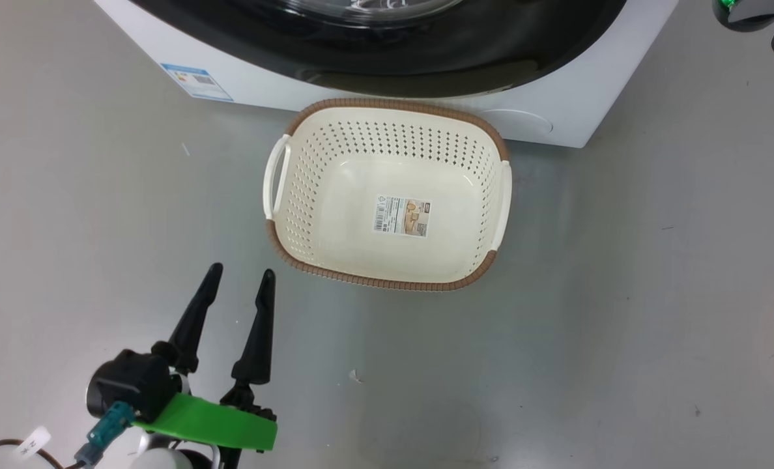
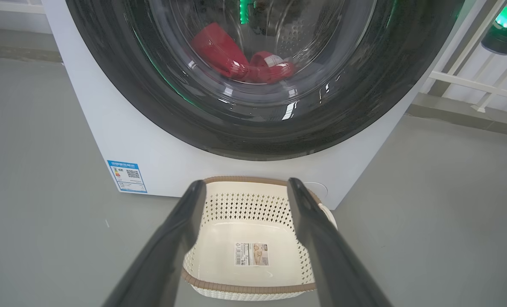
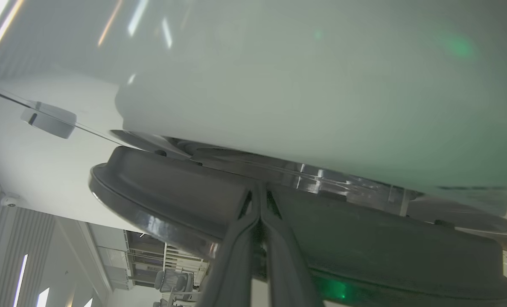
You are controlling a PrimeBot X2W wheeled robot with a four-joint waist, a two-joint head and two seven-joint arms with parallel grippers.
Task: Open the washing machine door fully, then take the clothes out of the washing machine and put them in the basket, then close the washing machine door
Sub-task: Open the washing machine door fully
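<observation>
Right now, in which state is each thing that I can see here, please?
Large round glossy black washing machine door: not swung open; latched or not, cannot tell.
Bright red fabric clothes: inside the drum, behind the glass.
Small cream-white perforated plastic basket: upright, empty.
Left claw: open, holding nothing.
Right claw: shut, tips at the door's edge.

The washing machine door point(image 2: 253, 136) is gleaming glossy black around clear, reflective glass point(image 2: 279, 91), and the washing machine point(image 2: 108, 136) is showing smooth white panels. The clothes point(image 2: 219, 49) are looking like soft red cloth. The basket point(image 1: 309, 169) is showing cream perforated plastic, a brown woven-textured rim point(image 1: 387, 104) and a paper label point(image 1: 402, 216). The floor point(image 1: 621, 326) is looking smooth, grey and faintly sheened.
</observation>
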